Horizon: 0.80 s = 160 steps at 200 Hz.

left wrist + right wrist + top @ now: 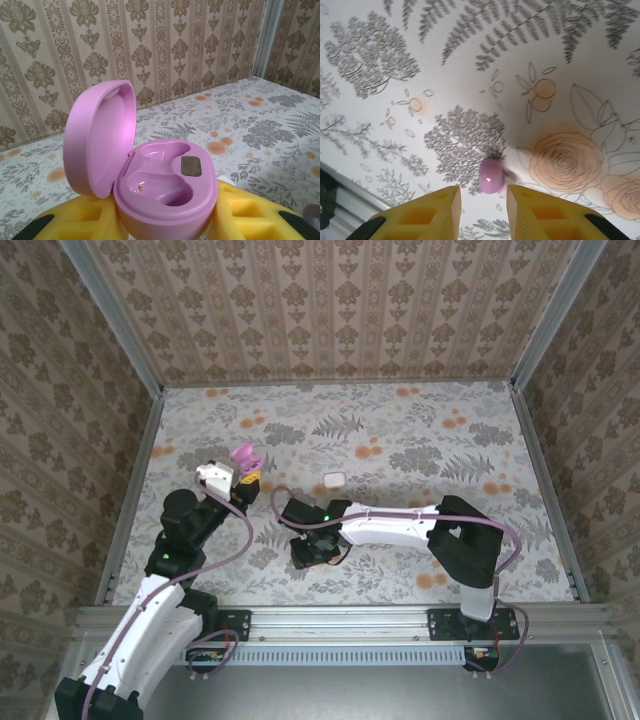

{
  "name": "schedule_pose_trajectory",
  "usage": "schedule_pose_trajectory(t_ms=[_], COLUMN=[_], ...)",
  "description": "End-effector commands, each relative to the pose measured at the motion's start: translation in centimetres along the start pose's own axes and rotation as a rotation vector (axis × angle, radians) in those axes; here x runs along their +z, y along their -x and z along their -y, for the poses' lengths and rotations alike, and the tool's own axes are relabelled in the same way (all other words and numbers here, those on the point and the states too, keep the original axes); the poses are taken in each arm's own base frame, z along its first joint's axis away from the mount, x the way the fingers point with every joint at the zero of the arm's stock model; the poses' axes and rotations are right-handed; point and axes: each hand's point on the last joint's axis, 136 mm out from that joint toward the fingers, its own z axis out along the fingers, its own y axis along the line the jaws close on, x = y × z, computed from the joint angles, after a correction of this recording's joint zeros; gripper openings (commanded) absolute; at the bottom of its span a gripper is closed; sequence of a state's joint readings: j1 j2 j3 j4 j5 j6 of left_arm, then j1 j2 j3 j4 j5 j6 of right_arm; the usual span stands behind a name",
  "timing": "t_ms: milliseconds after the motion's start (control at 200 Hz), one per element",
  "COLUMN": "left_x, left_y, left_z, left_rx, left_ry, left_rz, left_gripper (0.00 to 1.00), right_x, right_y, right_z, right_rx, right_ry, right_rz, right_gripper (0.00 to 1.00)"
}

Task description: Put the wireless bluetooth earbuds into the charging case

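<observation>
Right gripper (pixel 484 197) fingers narrowly apart, gripping nothing; pink earbud (pixel 491 176) lies on the floral table (pixel 470 75) just ahead of the gap (long axis roughly along the reach). Left gripper (pixel 165 222) clamped on the open pink charging case (pixel 165 187), held off to the left

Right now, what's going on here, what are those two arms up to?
The left arm's fingers are clamped on the pink charging case, which has its lid open and both wells empty. The right arm's fingers are slightly apart, low over the table. A small pink earbud lies just ahead of the gap, not gripped. No earbud is in the case yet.
</observation>
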<state>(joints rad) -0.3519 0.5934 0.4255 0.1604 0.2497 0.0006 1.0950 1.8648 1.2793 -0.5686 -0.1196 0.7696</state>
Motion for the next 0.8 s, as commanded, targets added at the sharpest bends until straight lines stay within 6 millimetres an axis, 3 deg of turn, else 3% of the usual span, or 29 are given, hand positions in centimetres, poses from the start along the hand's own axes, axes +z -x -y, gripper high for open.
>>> schedule_pose_trajectory(t_ms=[0, 275, 795], left_x=[-0.2, -0.2, -0.2], left_y=[0.3, 0.3, 0.2], left_z=[-0.2, -0.1, -0.1], left_rx=[0.005, 0.007, 0.005], left_ry=[0.013, 0.01, 0.007], left_rz=[0.014, 0.013, 0.013], left_gripper=[0.37, 0.37, 0.37], right_x=[-0.3, 0.8, 2.2], right_y=[-1.1, -1.5, -1.7], right_z=[-0.4, -0.8, 0.2], right_rx=[0.007, 0.012, 0.02], right_ry=[0.002, -0.001, -0.068], right_rz=[-0.038, -0.075, -0.11], right_gripper=[0.33, 0.33, 0.33])
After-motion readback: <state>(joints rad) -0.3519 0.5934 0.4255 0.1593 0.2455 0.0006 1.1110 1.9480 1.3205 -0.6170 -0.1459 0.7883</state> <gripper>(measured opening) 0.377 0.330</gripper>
